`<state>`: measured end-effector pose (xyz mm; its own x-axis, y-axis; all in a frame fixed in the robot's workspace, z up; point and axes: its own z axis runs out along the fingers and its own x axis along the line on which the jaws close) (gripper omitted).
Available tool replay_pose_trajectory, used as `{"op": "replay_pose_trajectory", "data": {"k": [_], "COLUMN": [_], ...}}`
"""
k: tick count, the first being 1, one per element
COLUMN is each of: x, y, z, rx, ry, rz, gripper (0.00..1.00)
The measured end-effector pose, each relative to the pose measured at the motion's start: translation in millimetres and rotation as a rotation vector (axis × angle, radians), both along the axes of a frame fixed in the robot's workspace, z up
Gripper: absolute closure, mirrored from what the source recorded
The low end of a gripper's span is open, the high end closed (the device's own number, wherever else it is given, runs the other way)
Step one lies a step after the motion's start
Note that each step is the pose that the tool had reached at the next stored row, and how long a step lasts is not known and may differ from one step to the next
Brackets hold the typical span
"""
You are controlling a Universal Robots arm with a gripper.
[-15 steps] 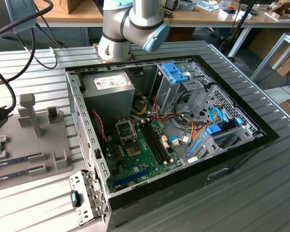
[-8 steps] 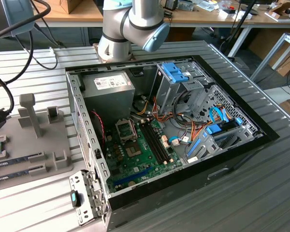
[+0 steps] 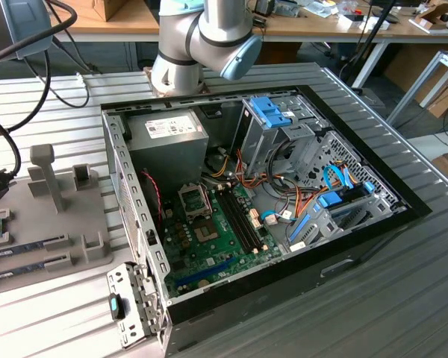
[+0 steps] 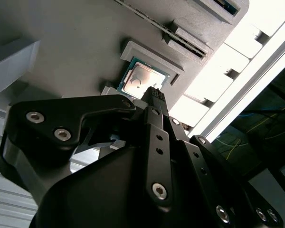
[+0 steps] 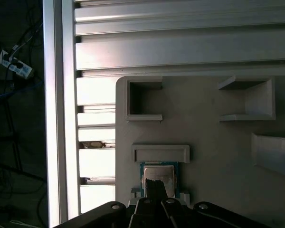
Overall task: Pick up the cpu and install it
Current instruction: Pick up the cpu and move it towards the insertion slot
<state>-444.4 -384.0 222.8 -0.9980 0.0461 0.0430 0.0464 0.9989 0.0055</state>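
The end effector (image 5: pixel 156 183) has its jaws drawn narrow, tips together and gripping nothing, poised at the edge of the cpu (image 5: pixel 169 173). In both wrist views the cpu (image 4: pixel 138 80) lies flat in a square recess of the grey holder tray (image 5: pixel 218 142). That tray sits on the slatted metal surface (image 5: pixel 180 47), beside the open computer case (image 3: pixel 343 262).

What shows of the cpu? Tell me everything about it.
The cpu is a small flat square chip with a silvery, reflective metal top and a thin green board rim. It lies flat in a raised-edged square pocket of the grey holder plate, not yet lifted. In both wrist views the gripper hangs just over one edge, hiding that part. Whether it touches the chip cannot be told.
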Motion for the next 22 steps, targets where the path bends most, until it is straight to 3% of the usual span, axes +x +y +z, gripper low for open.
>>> {"op": "replay_pose_trajectory", "data": {"k": [9, 17, 22], "x": [0.0, 0.0, 0.0], "y": [0.0, 0.0, 0.0], "z": [-0.1, -0.2, -0.3], "rx": [0.0000, 0.0000, 0.0000], "ry": [0.0000, 0.0000, 0.0000], "rz": [0.000, 0.000, 0.000], "gripper": [0.89, 0.52, 0.51]}}
